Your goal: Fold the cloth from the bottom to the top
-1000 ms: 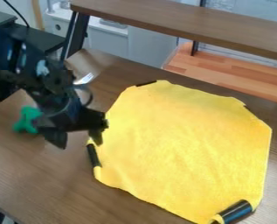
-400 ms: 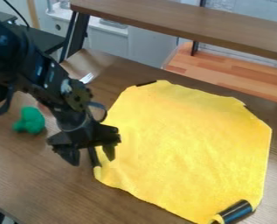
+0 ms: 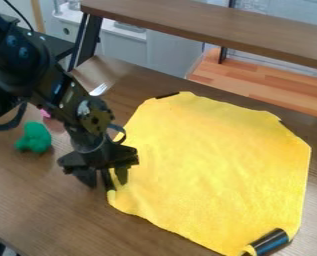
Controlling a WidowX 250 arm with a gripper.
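The black gripper (image 3: 107, 181) hangs at the left edge of the cloth, its two fingers spread apart around the black strip at that edge. One finger is over the table and the other over the yellow margin. The yellow cloth (image 3: 211, 170) lies flat and spread out, with black strips at several corners. At its lower right corner the cloth curls beside a shiny black piece (image 3: 270, 241).
A green toy (image 3: 34, 138) lies on the wooden table (image 3: 47, 200) left of the gripper, with a pink object (image 3: 45, 113) behind it. A silver fork-like item (image 3: 98, 89) lies farther back. A raised brown shelf (image 3: 214, 25) spans the back.
The arm has swung right and forward, and the gripper has come lower, to the cloth's left edge. The pink object has come into sight. The cloth has not moved.
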